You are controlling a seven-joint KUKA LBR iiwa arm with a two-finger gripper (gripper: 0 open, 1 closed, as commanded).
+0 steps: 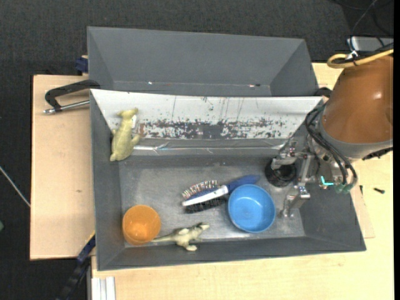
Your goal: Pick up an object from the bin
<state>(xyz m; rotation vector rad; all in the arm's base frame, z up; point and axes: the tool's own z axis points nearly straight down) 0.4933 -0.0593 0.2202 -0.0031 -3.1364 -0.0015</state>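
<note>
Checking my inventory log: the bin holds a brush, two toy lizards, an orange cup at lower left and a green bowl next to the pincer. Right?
No: in the camera view the bowl is blue, not green. The rest stands: brush, back-left toy lizard, front toy lizard, orange cup at lower left, pincer next to the bowl.

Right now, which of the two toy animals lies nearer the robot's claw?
The small pale one on the floor of the bin beside the orange cup; the larger yellow one leans on the far left wall, farther from the gripper.
</note>
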